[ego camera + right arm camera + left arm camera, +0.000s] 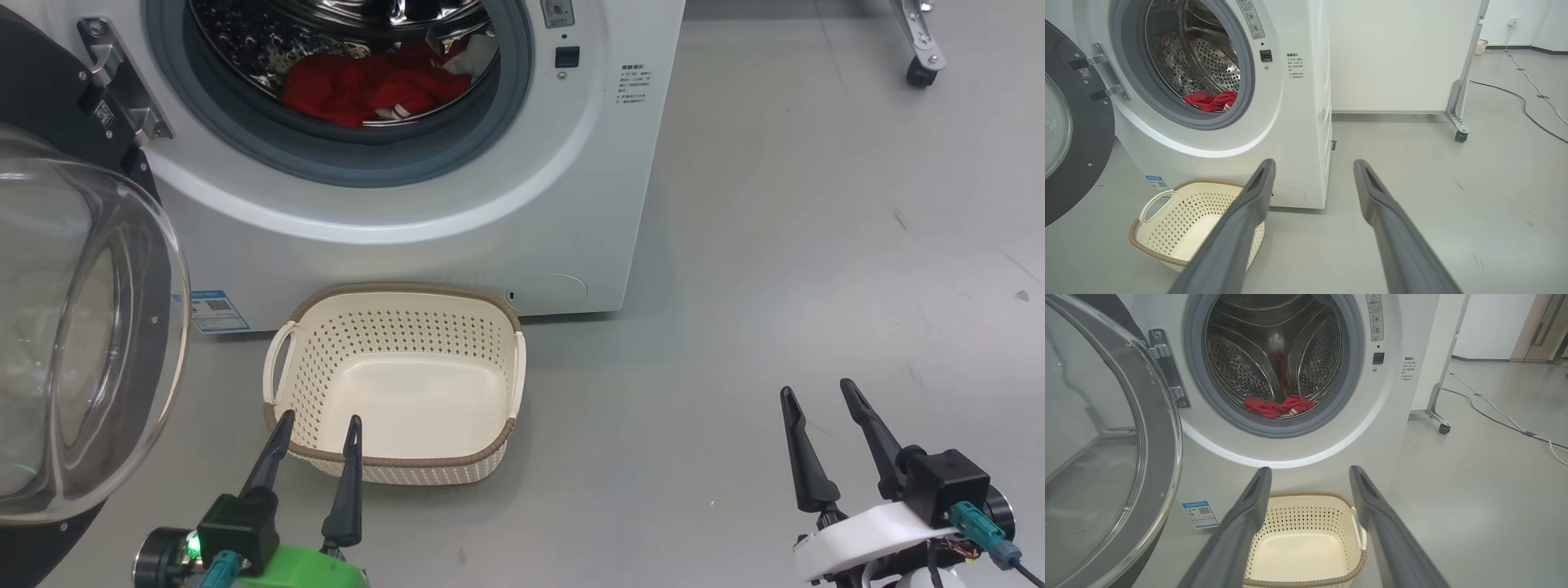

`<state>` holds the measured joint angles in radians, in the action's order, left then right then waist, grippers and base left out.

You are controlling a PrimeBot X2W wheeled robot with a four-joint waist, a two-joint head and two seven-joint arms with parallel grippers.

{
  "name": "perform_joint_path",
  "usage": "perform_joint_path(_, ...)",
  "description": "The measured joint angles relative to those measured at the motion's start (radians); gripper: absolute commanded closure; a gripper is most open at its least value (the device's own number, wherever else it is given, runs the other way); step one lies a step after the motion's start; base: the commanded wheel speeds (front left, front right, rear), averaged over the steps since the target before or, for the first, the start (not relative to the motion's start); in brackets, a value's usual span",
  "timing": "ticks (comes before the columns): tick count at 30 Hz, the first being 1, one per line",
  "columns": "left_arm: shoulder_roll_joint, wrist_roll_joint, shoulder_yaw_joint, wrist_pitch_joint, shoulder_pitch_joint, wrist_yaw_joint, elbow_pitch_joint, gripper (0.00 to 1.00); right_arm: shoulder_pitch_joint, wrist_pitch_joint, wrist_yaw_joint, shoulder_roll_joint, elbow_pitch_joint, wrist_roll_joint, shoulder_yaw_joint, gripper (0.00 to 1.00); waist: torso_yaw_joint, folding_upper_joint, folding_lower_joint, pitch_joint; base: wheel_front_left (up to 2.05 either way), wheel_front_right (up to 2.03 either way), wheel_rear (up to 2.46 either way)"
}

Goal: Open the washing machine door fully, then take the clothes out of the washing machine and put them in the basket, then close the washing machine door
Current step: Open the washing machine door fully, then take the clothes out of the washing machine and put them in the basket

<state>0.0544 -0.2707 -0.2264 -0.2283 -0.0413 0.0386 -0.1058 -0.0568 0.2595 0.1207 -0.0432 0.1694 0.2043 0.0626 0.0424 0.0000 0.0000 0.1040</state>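
The white washing machine (522, 204) (1396, 416) (1298, 122) stands ahead with its round door (73, 327) (1098, 449) (1073, 134) swung out to the left. Red clothes (367, 86) (1280, 406) (1210, 101) lie at the bottom of the steel drum. On the floor in front sits the cream basket (286, 367) (1306, 502) (1163, 204), with nothing in it. My left gripper (320, 420) (1310, 473) is open, its tips over the basket's near rim. My right gripper (818, 389) (1314, 165) is open above bare floor to the right.
A wheeled metal stand (922, 49) (1439, 416) (1457, 122) is right of the machine, and cables (1506, 416) (1531, 102) run across the grey floor beyond it. A white panel (1396, 53) stands behind the machine.
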Motion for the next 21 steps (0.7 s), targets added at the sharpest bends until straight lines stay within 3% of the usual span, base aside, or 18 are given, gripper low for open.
perform_joint_path(21, 0.000, 0.008, -0.013, 0.034, 0.000, 0.000, -0.010, 0.00, -0.036, 0.000, -0.018, 0.003, -0.025, 0.040, 0.002, 0.00, -0.005, 0.0000, 0.0000, -0.028, 0.00, 0.00, 0.00)
